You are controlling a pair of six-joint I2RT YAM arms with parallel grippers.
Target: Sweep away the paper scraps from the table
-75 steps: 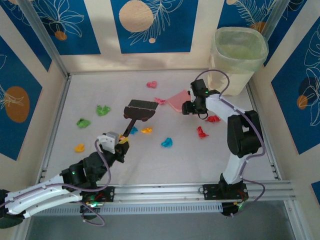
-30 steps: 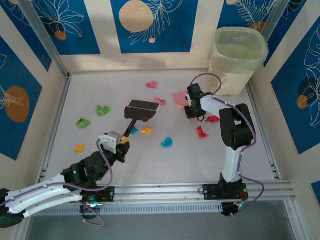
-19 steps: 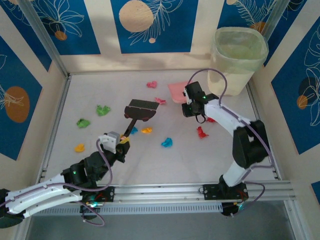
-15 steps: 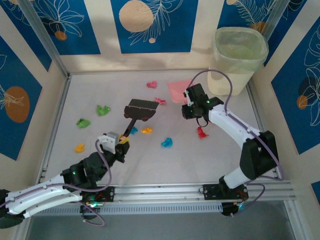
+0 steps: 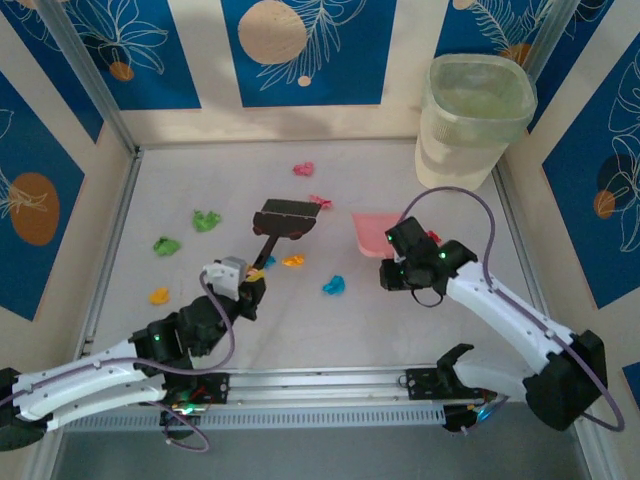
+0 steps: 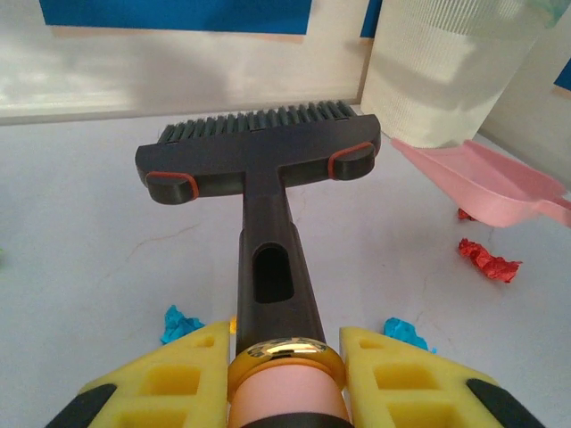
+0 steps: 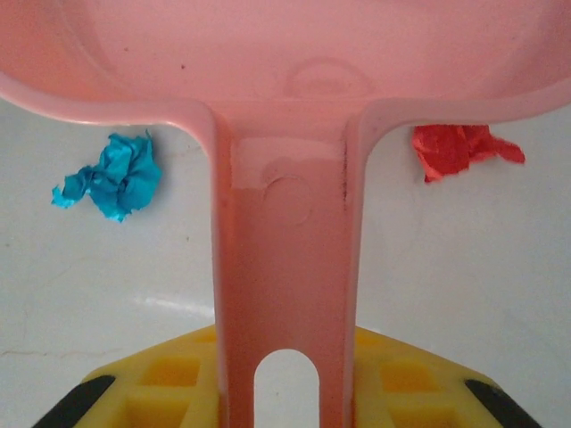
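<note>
Paper scraps lie scattered on the table: pink ones at the back, green ones on the left, an orange one, a blue one in the middle. My left gripper is shut on the handle of the dark brush, whose bristles are held above the table. Over on the right, my other gripper is shut on the handle of the pink dustpan. A blue scrap lies left of that handle and a red scrap right of it.
A pale translucent waste bin stands in the back right corner. Aluminium rails and cream walls with blue panels edge the table. The dustpan sits right of the brush head, with a red scrap in front of it.
My right arm has carried the dustpan from near the bin forward and to the right, and its elbow has swung out to the right. The left arm and brush barely shifted.
</note>
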